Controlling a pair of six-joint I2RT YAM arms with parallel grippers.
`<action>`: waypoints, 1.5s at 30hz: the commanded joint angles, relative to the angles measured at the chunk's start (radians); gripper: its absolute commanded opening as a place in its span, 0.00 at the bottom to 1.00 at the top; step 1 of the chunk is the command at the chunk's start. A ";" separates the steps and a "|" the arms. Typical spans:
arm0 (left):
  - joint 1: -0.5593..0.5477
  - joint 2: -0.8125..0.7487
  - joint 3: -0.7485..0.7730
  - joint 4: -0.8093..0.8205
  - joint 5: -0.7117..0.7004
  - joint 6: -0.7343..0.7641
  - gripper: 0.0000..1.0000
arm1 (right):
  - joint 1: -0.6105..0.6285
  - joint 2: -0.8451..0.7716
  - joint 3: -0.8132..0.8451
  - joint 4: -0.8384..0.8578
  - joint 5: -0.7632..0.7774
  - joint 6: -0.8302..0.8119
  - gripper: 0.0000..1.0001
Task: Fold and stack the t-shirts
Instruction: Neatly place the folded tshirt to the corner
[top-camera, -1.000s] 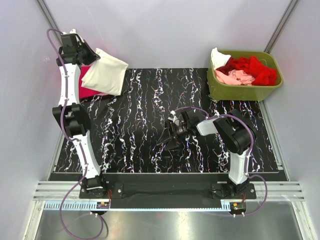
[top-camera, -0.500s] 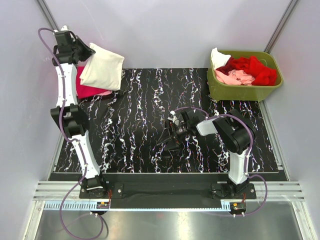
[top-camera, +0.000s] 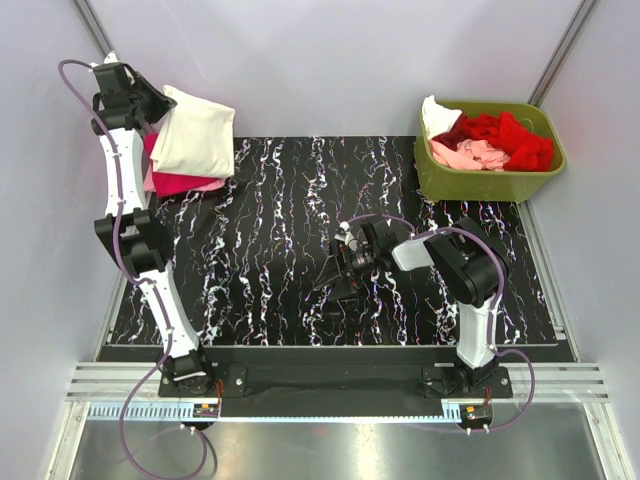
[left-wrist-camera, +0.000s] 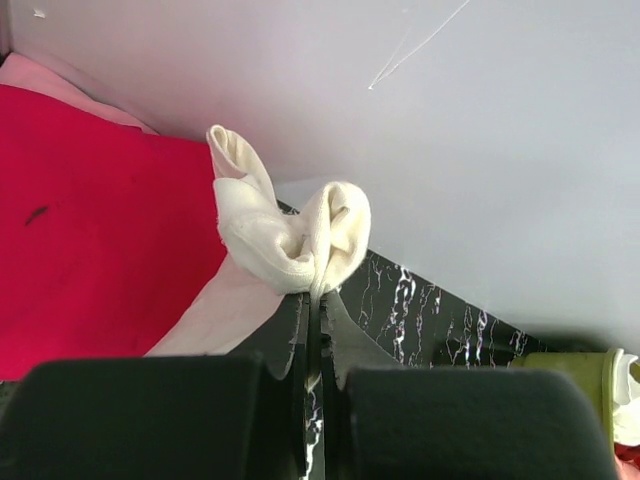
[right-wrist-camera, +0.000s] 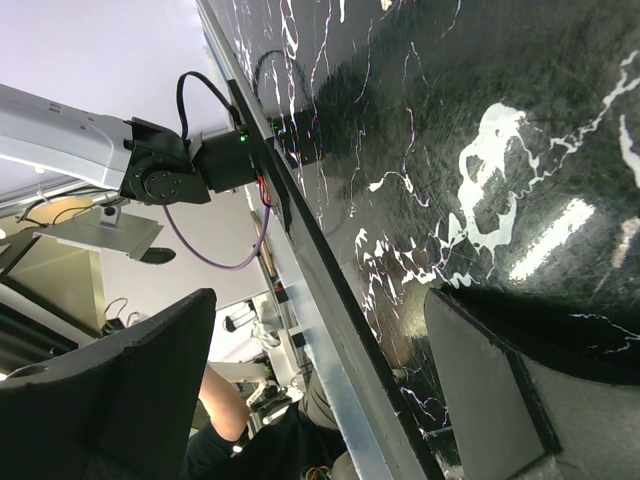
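Far left, the left gripper pinches the cream-white tee — over the magenta tee. Near centre sits the right gripper; jaws spread.

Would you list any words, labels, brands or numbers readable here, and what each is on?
No legible text: the cream-white t-shirt, the olive-green bin and the table show none; the ticked strip along the near rail is too small to read.

- two arms: left arm, right arm
- one olive-green bin
- three stacked tees: cream tee, magenta-red tee, pale pink tee
- binned tees: heaped, count unclear
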 joint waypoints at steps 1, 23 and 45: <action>0.011 -0.037 0.059 0.119 0.023 -0.021 0.00 | 0.001 0.018 0.017 0.012 0.012 -0.011 0.93; 0.109 0.225 -0.046 0.384 -0.060 -0.077 0.06 | -0.001 0.039 0.034 0.015 -0.001 0.005 0.95; 0.069 0.100 -0.166 0.358 -0.484 0.242 0.99 | -0.005 0.062 0.041 0.031 -0.018 0.025 0.95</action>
